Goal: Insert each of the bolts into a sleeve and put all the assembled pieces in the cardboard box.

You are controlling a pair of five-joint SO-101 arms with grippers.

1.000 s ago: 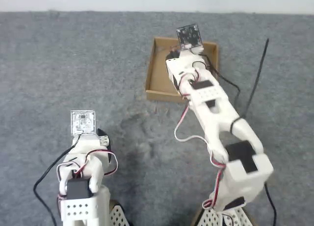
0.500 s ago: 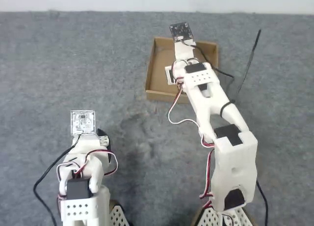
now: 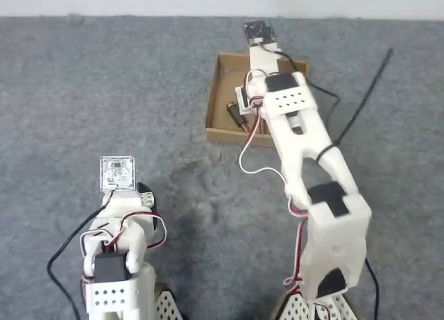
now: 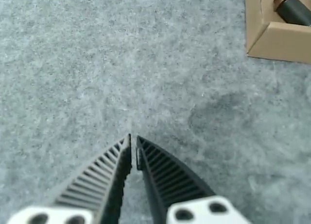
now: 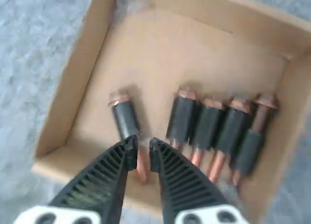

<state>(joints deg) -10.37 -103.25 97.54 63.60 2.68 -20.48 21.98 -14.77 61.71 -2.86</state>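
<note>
Grey felt-like covering spreads over the table (image 3: 104,91), and the cardboard box (image 3: 232,80) sits at the upper middle of the high view, with the right arm stretched over it from the lower right. Five assembled pieces lie inside: a row of four (image 5: 214,131) set side by side, and a lone piece (image 5: 125,118) a little apart from them. The right gripper (image 5: 141,145) hangs just over the copper end of the lone piece. Its fingers are a little spread, and the bolt shows in the gap without looking clamped. At the lower left of the high view the left gripper (image 4: 132,138) rests over bare table, well apart from the box, its fingers pressed nearly together. No loose bolts or sleeves are visible, so the task looks close to finished. The risk lies in pulling away. If a finger catches the bolt tip, it could drag the piece, draw the bolt out of its sleeve, or nudge the light box across the table.
</note>
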